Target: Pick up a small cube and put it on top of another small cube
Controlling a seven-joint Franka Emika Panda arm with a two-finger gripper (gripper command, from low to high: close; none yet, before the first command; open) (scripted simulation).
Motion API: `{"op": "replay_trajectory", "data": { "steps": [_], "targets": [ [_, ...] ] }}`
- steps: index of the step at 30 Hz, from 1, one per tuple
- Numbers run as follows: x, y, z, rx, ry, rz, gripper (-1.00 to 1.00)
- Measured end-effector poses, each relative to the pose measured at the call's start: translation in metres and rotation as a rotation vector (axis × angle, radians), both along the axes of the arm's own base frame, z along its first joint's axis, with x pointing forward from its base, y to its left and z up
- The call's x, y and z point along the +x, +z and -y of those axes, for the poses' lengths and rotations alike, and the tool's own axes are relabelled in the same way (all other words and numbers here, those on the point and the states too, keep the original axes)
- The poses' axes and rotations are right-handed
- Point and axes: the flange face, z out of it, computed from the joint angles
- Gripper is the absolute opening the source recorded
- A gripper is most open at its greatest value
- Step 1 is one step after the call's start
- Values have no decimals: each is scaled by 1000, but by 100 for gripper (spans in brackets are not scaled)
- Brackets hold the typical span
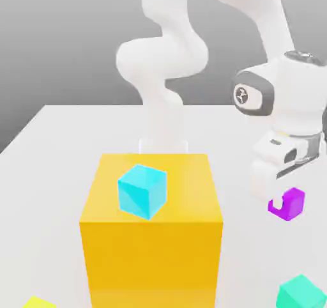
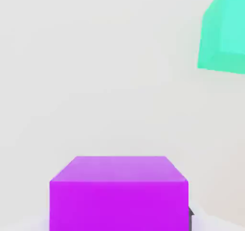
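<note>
Nearest in the exterior view: a yellow-green cube (image 1: 37, 302) cut off at the bottom edge, toward the exterior view's left, and a teal-green cube (image 1: 301, 292) low on the exterior view's right, both on the white table (image 1: 45, 172).

Centre: big orange-yellow block (image 1: 152, 236), with a cyan cube (image 1: 142, 190) sitting on its top face. The block hides the table behind its lower half.

To the exterior view's right of the block: gripper (image 1: 278, 197) closed on the small magenta-purple cube (image 1: 288, 204), fingers pointing down. Whether the cube touches the table I cannot tell.

Hand view: purple cube (image 2: 118, 192) close up between the fingers, teal-green cube (image 2: 225, 31) beyond it, well apart.

Behind the block: white arm (image 1: 165, 64) rising from its base. A small round emblem shows on the wrist joint; unreadable.
</note>
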Motion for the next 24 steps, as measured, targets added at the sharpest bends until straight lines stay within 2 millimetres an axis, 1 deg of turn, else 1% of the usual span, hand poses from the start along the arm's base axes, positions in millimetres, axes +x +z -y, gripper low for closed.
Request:
{"op": "replay_trajectory", "data": {
  "steps": [1, 2, 3, 5, 7, 11, 14, 18, 20, 24],
  "targets": [
    [22, 22, 19, 15, -24, 33, -100],
    [38, 38, 34, 24, -35, 55, -100],
    [51, 46, 48, 27, -37, 65, -100],
    [73, 51, 76, 26, -35, 67, -100],
    [91, 52, 104, 20, -29, 64, -100],
    [122, 51, 163, 3, -12, 56, -100],
    [139, 51, 212, -14, 1, 52, -100],
    [156, 52, 274, -42, 33, 50, -100],
    [161, 50, 303, -59, 54, 45, -100],
    [164, 37, 353, -90, 106, 14, -100]
  ]
}}
